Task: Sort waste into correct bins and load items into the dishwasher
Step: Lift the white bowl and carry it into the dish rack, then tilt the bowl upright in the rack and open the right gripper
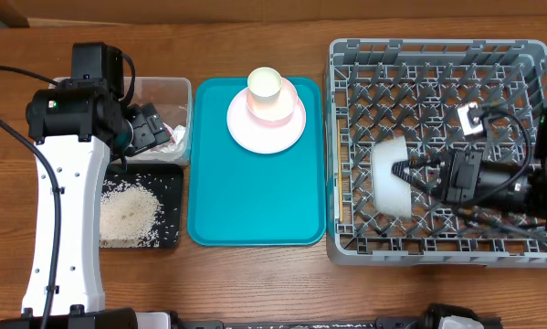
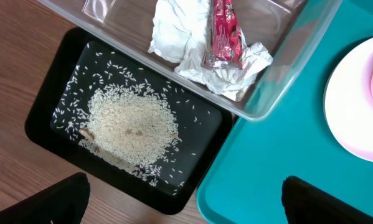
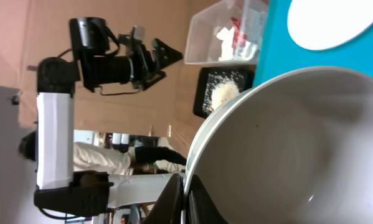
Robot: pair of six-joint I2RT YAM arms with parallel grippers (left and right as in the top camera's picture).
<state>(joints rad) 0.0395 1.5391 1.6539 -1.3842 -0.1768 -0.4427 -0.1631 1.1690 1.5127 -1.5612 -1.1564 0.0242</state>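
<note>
Firmly pinched in the right gripper [image 1: 406,174], thin rim of a smooth round white bowl [image 1: 387,178], tipped sideways above grey plastic pegs of the dishwasher [image 1: 437,57]; well apart, left gripper [image 1: 160,129] splayed wide above the clear tub [image 1: 180,90] of crumpled tissue [image 2: 172,30] and crinkly red wrapper [image 2: 223,32]

Beneath me lies a brown wooden tabletop [image 1: 255,283] (grain running from nine to three o'clock), softly, evenly lit.

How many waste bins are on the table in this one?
2. The clear tub, left of the teal tray, holds tissue and a red wrapper; the black tray, just nearer than it, holds rice. None seems hidden.
</note>
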